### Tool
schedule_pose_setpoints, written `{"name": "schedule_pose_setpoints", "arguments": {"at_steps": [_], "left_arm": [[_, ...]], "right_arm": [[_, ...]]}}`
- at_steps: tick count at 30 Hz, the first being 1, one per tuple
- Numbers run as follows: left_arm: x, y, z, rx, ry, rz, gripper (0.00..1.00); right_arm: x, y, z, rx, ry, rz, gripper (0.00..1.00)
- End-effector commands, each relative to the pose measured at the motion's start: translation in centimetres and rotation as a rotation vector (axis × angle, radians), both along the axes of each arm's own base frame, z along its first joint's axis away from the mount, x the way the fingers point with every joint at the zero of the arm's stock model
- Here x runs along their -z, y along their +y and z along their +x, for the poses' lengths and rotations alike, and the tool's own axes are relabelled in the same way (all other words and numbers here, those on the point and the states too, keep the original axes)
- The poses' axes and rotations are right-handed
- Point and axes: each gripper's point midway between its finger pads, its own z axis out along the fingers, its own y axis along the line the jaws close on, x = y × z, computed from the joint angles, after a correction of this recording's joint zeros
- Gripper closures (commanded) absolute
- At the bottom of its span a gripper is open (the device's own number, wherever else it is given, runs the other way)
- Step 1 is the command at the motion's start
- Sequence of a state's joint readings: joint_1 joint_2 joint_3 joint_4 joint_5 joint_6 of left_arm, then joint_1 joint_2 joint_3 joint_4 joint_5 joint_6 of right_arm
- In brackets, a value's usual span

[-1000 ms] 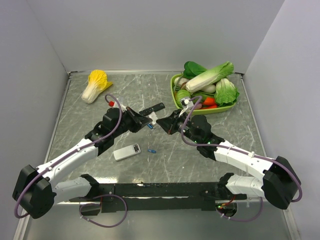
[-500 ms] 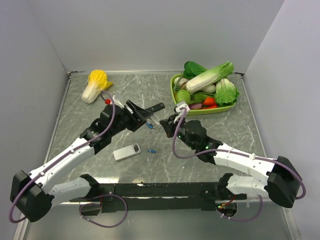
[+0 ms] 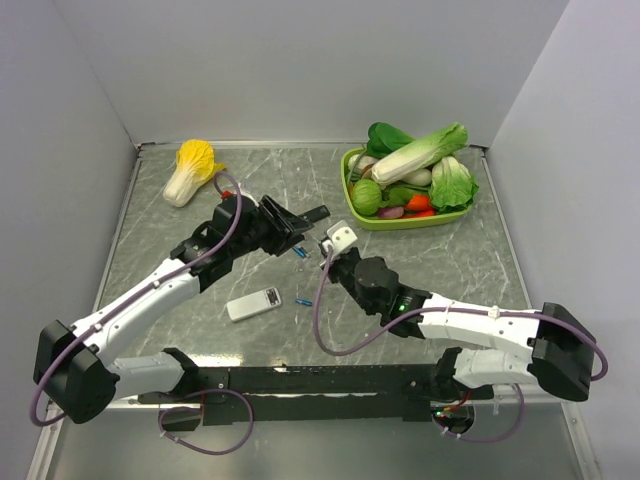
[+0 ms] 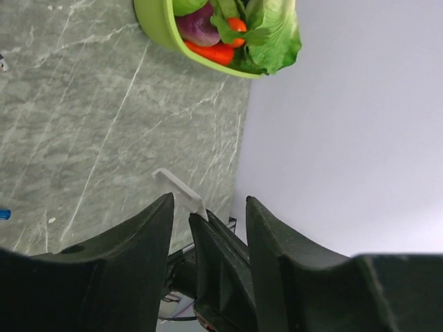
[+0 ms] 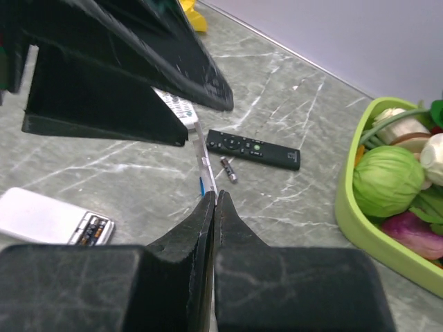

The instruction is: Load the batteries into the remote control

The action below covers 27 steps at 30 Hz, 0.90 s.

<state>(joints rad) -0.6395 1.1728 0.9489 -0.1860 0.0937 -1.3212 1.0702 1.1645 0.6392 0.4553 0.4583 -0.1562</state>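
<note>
My right gripper point(image 5: 216, 195) point(image 3: 322, 248) is shut on a thin white plate point(image 5: 205, 160) that I see edge-on, held over mid-table. The plate point(image 4: 178, 188) also shows in the left wrist view, pinched at one end. My left gripper point(image 3: 288, 228) point(image 4: 209, 202) stands open close by, and its fingers point(image 5: 138, 62) loom over the plate's far end. The remote control point(image 5: 176, 105) shows only as a buttoned light-grey corner under those fingers; I cannot tell what supports it. One blue battery point(image 5: 201, 185) point(image 3: 300, 252) lies beside the plate, another point(image 3: 304, 301) nearer, and a greyish cell point(image 5: 228, 169) lies by the black remote.
A slim black remote point(image 5: 252, 149) point(image 3: 308, 215) lies behind the grippers. A small white remote point(image 3: 253, 303) point(image 5: 48, 218) lies toward the near left. A green bowl point(image 3: 349, 190) point(image 5: 346, 207) of vegetables stands back right, and a yellow cabbage point(image 3: 190, 170) back left. Walls enclose three sides.
My left gripper has gone from shut to open and shifted slightly. My right gripper has turned in place, its jaws still shut on the thin white plate.
</note>
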Motion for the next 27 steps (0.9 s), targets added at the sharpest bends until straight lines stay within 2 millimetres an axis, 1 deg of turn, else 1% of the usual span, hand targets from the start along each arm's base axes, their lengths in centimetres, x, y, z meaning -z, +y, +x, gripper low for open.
{"name": "schedule_pose_setpoints", "arguments": {"at_steps": [1, 3, 11, 13, 19, 20, 22, 23, 24, 25, 26, 27], "left_arm": [[-1.4, -1.0, -0.4, 0.038, 0.001, -0.043, 0.51], [-1.4, -1.1, -0.5, 0.044, 0.006, -0.034, 0.53], [0.5, -1.3, -0.5, 0.055, 0.041, 0.015, 0.55], [0.5, -1.3, -0.4, 0.054, 0.037, 0.015, 0.57], [0.1, -1.3, -0.3, 0.056, 0.022, 0.018, 0.71], [0.0, -1.3, -0.3, 0.057, 0.021, 0.019, 0.76], [0.0, -1.3, -0.4, 0.06, 0.019, 0.016, 0.82], [0.1, -1.3, -0.3, 0.058, 0.02, 0.017, 0.87], [0.1, -1.3, -0.4, 0.06, 0.021, 0.019, 0.89], [0.1, -1.3, -0.4, 0.063, 0.019, 0.021, 0.92], [0.2, -1.3, -0.5, 0.065, 0.015, 0.027, 0.97], [0.3, -1.1, -0.4, 0.065, 0.008, 0.035, 0.99]], "right_arm": [[-3.4, 0.3, 0.5, 0.047, -0.096, 0.019, 1.0], [-3.2, 0.3, 0.4, 0.054, -0.104, 0.001, 1.0], [-3.1, 1.1, 0.2, 0.061, -0.14, -0.055, 1.0], [-3.2, 1.3, 0.2, 0.067, -0.156, -0.075, 1.0], [-2.9, 1.7, 0.1, 0.079, -0.181, -0.119, 1.0], [-2.8, 1.8, 0.0, 0.078, -0.183, -0.125, 1.0], [-2.5, 1.8, 0.1, 0.082, -0.18, -0.135, 1.0], [-2.5, 1.9, 0.1, 0.083, -0.18, -0.139, 1.0], [-2.4, 1.9, 0.1, 0.084, -0.177, -0.141, 1.0], [-2.2, 1.9, 0.1, 0.082, -0.171, -0.146, 0.98], [-2.1, 2.1, 0.0, 0.071, -0.164, -0.143, 0.93], [-2.4, 2.1, -0.1, 0.065, -0.158, -0.134, 0.9]]}}
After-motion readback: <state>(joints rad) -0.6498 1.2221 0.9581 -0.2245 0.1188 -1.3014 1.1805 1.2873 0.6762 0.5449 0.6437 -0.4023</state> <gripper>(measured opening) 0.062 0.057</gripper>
